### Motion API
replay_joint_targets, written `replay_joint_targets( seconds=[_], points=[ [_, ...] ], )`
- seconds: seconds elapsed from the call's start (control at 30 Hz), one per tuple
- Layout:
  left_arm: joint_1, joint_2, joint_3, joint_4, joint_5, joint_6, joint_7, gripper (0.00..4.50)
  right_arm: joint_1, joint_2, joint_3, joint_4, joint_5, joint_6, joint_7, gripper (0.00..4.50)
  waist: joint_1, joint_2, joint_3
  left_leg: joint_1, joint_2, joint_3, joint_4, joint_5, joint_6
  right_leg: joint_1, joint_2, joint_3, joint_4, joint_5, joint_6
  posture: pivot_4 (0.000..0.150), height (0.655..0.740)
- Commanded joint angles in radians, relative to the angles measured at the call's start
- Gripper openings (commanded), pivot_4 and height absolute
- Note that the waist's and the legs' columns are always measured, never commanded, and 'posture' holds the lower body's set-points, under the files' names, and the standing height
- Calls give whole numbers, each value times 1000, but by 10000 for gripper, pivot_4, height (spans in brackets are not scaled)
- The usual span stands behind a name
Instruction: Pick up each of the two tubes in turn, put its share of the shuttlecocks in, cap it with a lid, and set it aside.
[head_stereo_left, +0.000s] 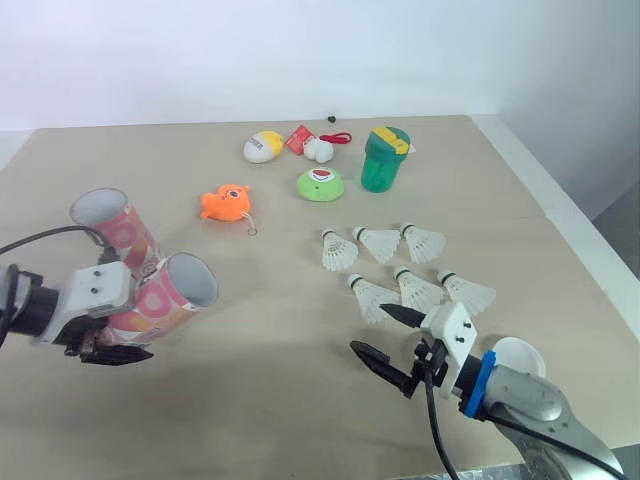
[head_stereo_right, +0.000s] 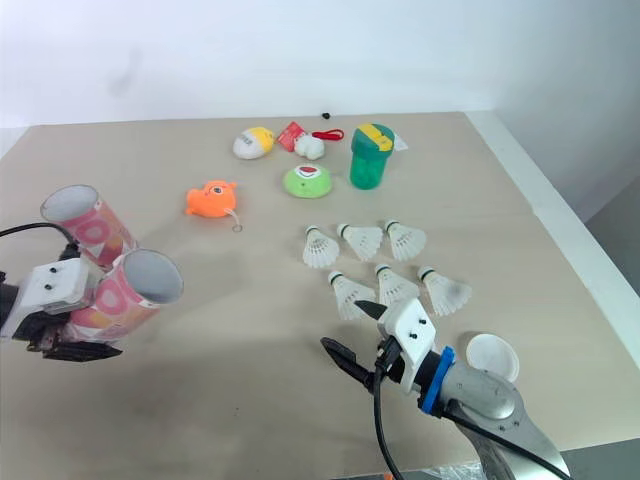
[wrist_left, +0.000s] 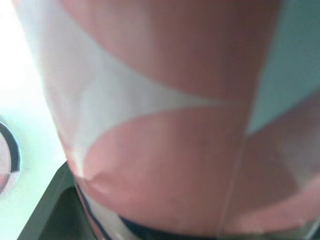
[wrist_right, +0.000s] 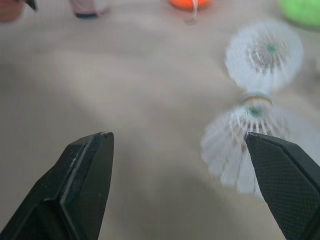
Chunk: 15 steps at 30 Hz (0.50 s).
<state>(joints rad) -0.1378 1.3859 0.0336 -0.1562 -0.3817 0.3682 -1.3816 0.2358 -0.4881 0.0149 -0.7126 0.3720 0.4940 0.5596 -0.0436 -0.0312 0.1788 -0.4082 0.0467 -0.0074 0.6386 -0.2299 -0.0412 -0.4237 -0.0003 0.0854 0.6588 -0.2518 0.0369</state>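
In left claw (head_stereo_left: 118, 320) | tube (head_stereo_left: 170, 295) tilted | mouth toward shuttlecocks (head_stereo_left: 415, 290)

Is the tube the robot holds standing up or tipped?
Tipped. The left gripper holds the tube slanted, its open mouth pointing up and sideways.

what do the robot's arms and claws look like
The right claw has two black pointed fingers on a white block, then a blue ring and a silver-grey forearm, with a black cable beneath. The left claw has a white housing with dark screws, a black wrist and a black cable.
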Motion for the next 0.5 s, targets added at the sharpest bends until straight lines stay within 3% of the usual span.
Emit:
replay_joint_targets(
  seconds=[0.03, 0.23, 0.5],
  points=[
    [-99, -9, -102, 31, 73, -10, -88, 33948, -10, 47, 30, 8, -38, -30, -66, 45000, -3, 0, 0, 0, 0, 0, 0, 0, 0, -1, 1, 1, 1, 0, -1, 1500, 7400],
    [-165, -65, -203, 23, 144, -1, -130, 33948, -58, 124, 80, 90, -93, -62, -129, 45000, -4, 0, 0, 1, 0, 0, 0, -1, 1, -2, 2, 4, 7, -4, 0, 1500, 7400],
    [-135, -109, -158, -16, 146, 38, -79, 33948, -111, 199, 110, 184, -127, -112, -161, 45000, -4, -2, -1, 1, 1, 0, 3, 0, 1, -1, 2, 4, 9, -2, 0, 1500, 7400]
  ],
)
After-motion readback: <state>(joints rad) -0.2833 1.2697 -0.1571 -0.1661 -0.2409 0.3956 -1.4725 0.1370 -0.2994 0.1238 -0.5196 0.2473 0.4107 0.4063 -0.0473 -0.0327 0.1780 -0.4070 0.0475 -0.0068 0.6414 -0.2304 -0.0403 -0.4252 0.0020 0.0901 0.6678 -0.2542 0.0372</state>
